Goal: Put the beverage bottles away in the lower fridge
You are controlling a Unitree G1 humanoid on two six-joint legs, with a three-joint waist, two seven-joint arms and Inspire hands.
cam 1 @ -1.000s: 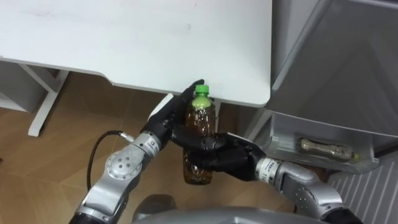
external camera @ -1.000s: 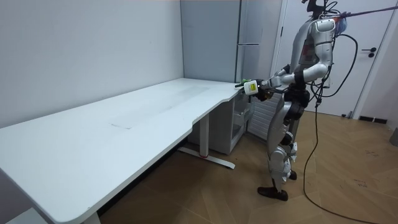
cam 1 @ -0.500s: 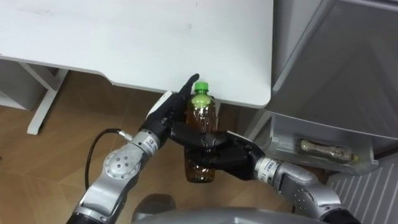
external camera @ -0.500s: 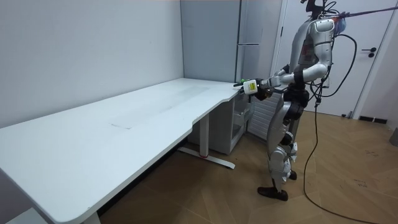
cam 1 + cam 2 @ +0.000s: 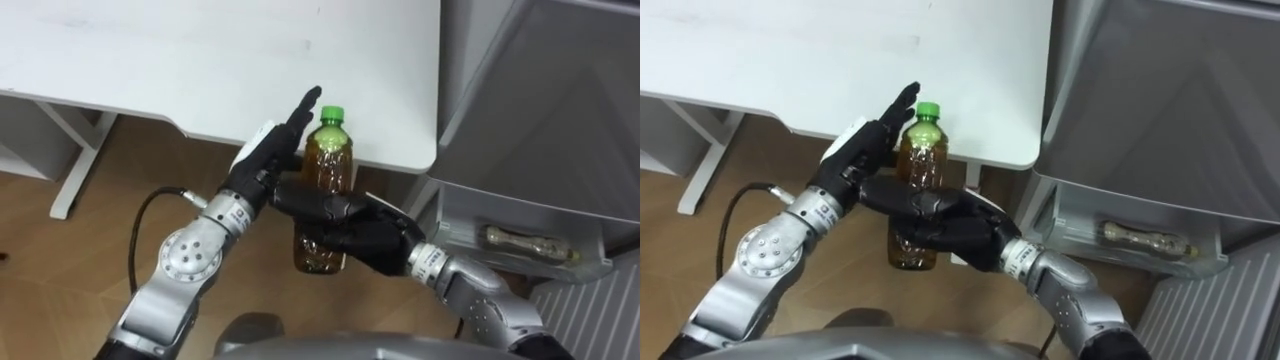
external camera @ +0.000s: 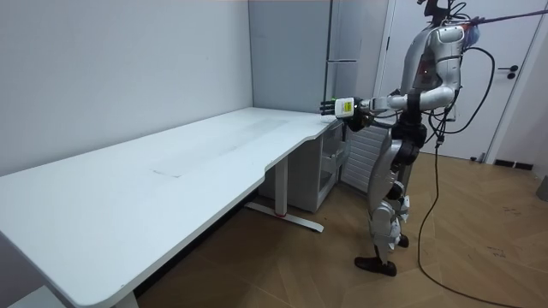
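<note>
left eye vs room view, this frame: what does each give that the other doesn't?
Left eye view: right hand curled round the bottle; left hand beside it, fingers straight; a second bottle lying in the fridge's open lower part.
Room view: the robot standing at the desk's end before the fridge, arms held forward; a door at the room view's right.
Both: the desk, the fridge.
</note>
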